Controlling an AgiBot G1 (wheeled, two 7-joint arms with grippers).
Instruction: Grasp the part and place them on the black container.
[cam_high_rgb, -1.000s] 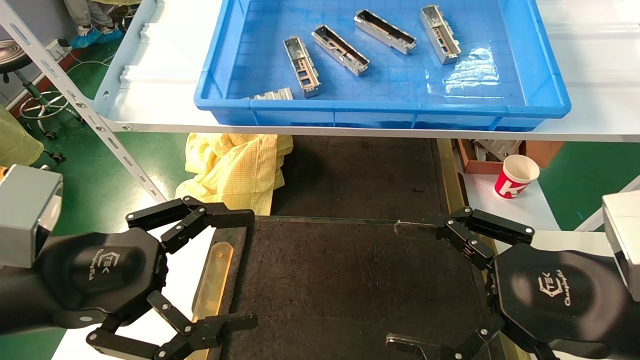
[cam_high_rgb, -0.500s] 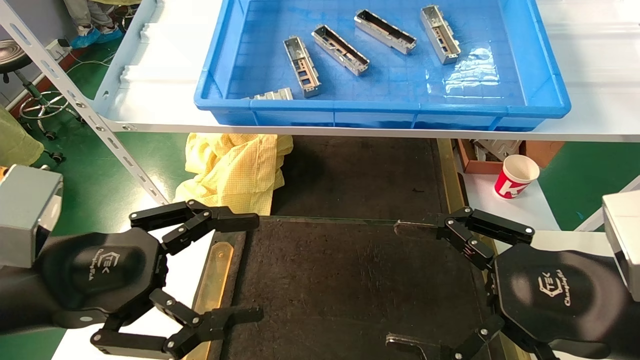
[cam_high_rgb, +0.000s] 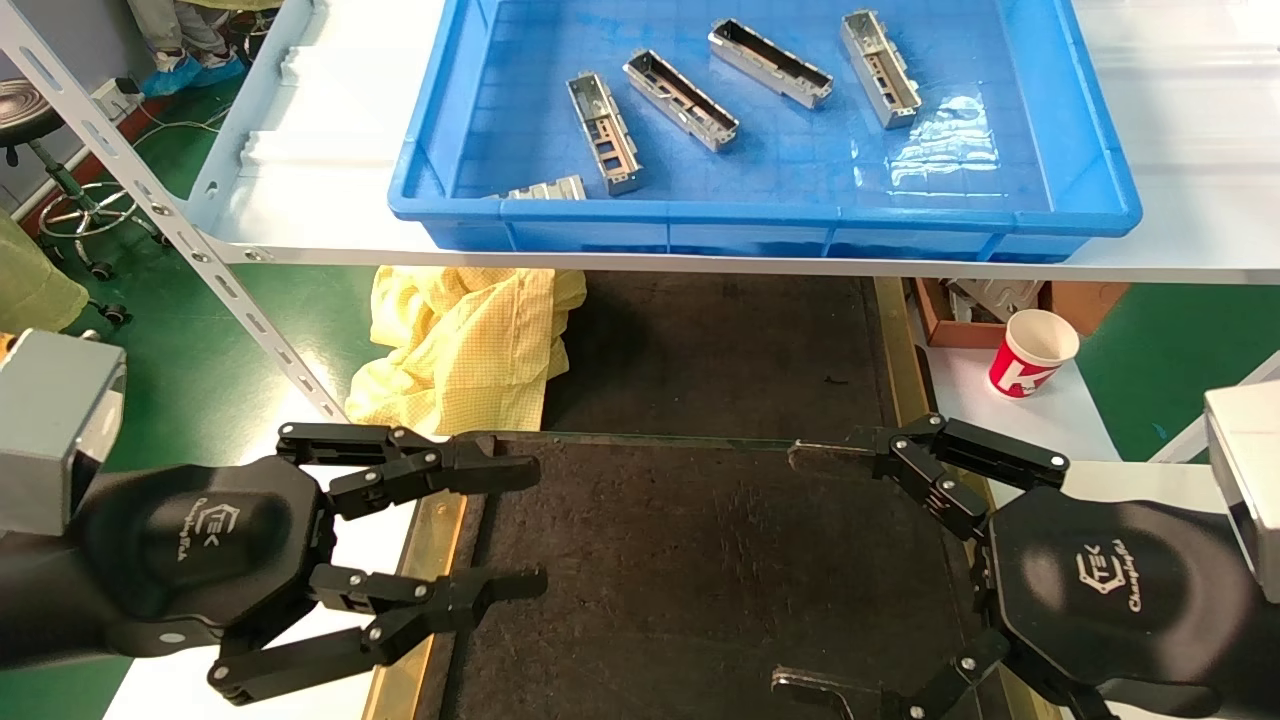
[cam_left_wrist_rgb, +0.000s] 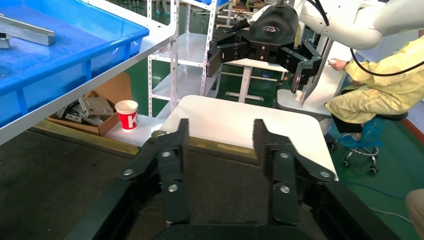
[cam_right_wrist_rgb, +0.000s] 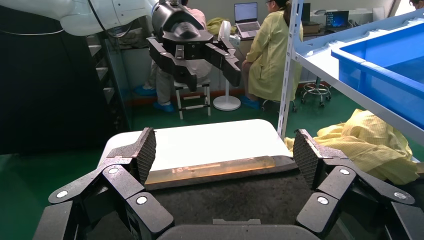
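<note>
Inside blue bin, part lengthwise away from robot; left gripper fingers part-open, empty

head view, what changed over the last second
The left gripper has narrowed its jaws, though they are still open and empty, and shifted slightly toward the middle of the black container. The right gripper stayed wide open in place. The parts in the blue bin and the paper cup did not move.
</note>
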